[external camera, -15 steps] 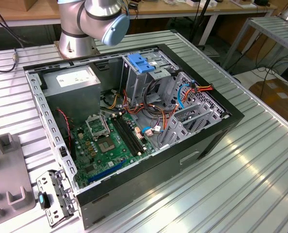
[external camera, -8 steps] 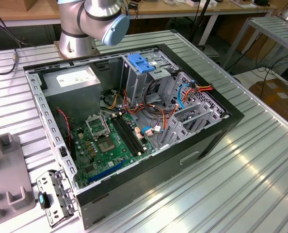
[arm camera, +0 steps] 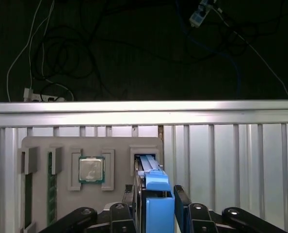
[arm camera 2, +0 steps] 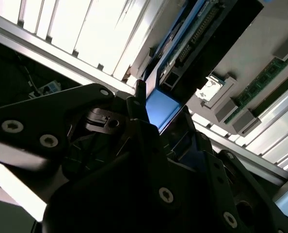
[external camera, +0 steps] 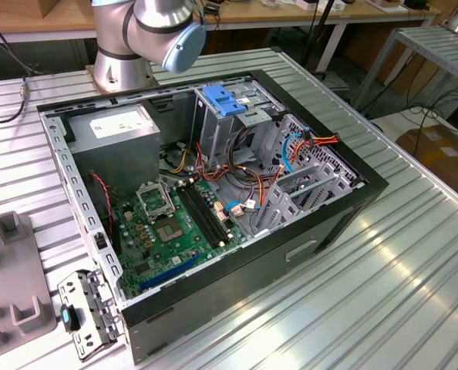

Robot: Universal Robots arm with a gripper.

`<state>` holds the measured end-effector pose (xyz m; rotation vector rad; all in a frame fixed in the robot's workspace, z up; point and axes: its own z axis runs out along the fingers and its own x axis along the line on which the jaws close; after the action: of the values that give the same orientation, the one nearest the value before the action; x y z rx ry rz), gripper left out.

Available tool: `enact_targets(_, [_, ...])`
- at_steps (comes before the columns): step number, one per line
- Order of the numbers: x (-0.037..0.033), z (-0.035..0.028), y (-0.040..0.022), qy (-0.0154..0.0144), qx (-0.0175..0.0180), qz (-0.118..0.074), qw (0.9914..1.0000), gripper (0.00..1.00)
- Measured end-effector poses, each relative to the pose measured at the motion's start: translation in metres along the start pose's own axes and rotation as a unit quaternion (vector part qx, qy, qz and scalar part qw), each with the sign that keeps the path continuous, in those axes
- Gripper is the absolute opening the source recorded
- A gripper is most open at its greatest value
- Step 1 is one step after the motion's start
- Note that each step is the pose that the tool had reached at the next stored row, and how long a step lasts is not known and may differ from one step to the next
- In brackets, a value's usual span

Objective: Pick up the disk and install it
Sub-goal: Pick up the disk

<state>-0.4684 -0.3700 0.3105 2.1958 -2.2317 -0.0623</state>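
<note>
I am picking up. My hand [arm camera: 156, 195] pinches the blue-framed disk [arm camera: 152, 167]. It stands on edge in a slot of the grey tray [arm camera: 116, 145] near the worktop [arm camera: 231, 155] edge. Getting it out calls for a straight, slow pull.

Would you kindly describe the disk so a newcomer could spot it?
In the first wrist view, find the grey tray on the slatted metal table. The disk stands on edge in its end slot, gripped by the claw; unlike the neighbouring processor chip, it wears a blue frame.
</note>
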Motion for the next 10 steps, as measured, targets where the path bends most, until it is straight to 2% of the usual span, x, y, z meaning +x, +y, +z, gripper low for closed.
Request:
enact_targets(6, [0.0002,0.0109,-0.0004,0.0001,0.0008,-0.003,0.99999,0.45])
enact_targets(8, [0.0002,0.0111,-0.0003,0.0002,0.0031,-0.003,0.99999,0.45])
enact_targets(10, [0.0002,0.0115,0.0006,0.0000,0.0089,-0.004,0.99995,0.45])
